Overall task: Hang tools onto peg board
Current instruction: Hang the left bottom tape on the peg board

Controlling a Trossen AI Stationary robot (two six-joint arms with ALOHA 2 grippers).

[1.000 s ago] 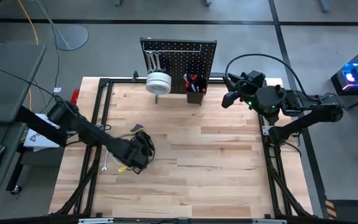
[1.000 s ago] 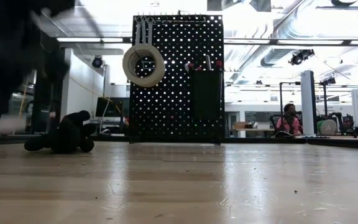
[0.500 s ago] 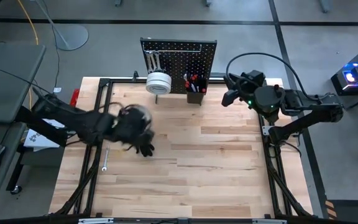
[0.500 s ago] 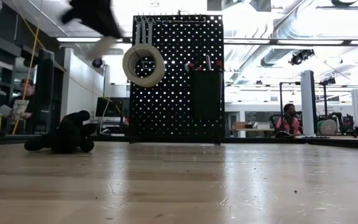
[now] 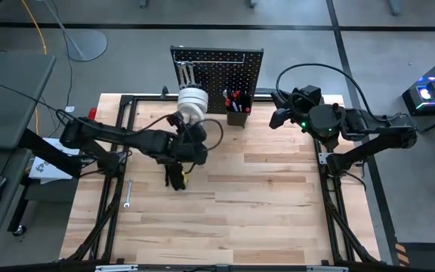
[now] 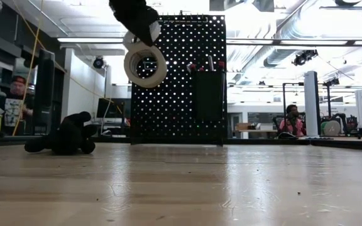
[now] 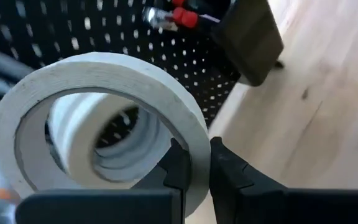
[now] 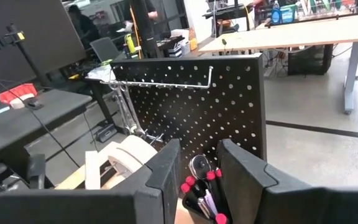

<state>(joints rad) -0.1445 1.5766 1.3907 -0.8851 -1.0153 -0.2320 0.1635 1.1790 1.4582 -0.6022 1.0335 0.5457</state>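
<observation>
Left gripper [image 7: 194,163] clamps tape [image 7: 98,118] at peg board [image 5: 217,79] | align hole over hook | right gripper [image 8: 197,165] idle, fingers parted, empty

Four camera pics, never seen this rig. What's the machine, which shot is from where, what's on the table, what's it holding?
It's a robot with two dark arms at a wooden table. One shot looks straight down, one sits level at table height, and two are cameras on the wrists.

The left gripper is pinching the wall of a white tape roll and holding it up by the peg board, next to another tape roll already hanging there. Wrenches hang on a hook; red-handled screwdrivers sit in the black bin.

On the table: a black clamp and one silver wrench.

The right gripper waits off to the board's right, holding nothing that I can see.
</observation>
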